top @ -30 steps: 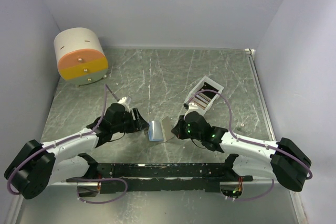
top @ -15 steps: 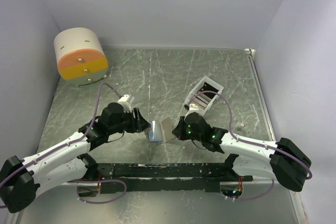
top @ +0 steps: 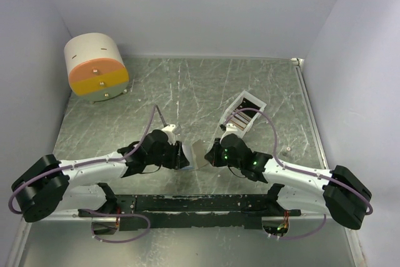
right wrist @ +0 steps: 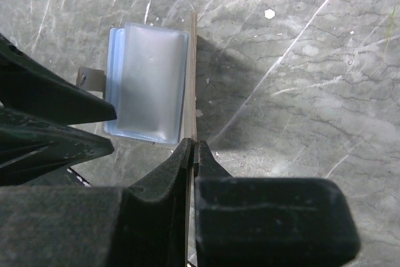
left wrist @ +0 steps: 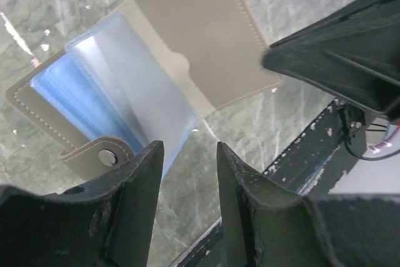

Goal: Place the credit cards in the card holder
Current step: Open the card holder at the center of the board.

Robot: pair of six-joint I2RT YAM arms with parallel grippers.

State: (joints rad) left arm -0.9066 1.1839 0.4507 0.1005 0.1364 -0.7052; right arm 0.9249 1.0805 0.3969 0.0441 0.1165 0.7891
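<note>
The card holder (top: 192, 152) stands open on the table, taupe outside, light blue sleeves (left wrist: 106, 85) inside, with a snap tab (left wrist: 100, 156). My right gripper (top: 210, 154) is shut on the edge of its taupe flap (right wrist: 193, 79) and holds that flap upright; in the right wrist view the gripper (right wrist: 194, 152) pinches it. My left gripper (top: 177, 155) is open and empty at the holder's left side, near the blue sleeves, and shows in its own view (left wrist: 189, 154). The credit cards (top: 240, 117) stand in a white slotted tray behind the right gripper.
The white slotted tray (top: 253, 102) lies at the middle right. A large cream-and-orange drum (top: 97, 67) stands at the back left corner. A black frame rail (top: 194, 203) runs along the near edge, just below the holder. Walls enclose the table.
My left arm has swung right and forward, bringing its open gripper up to the holder's left side. The right gripper has stayed shut on the flap.
</note>
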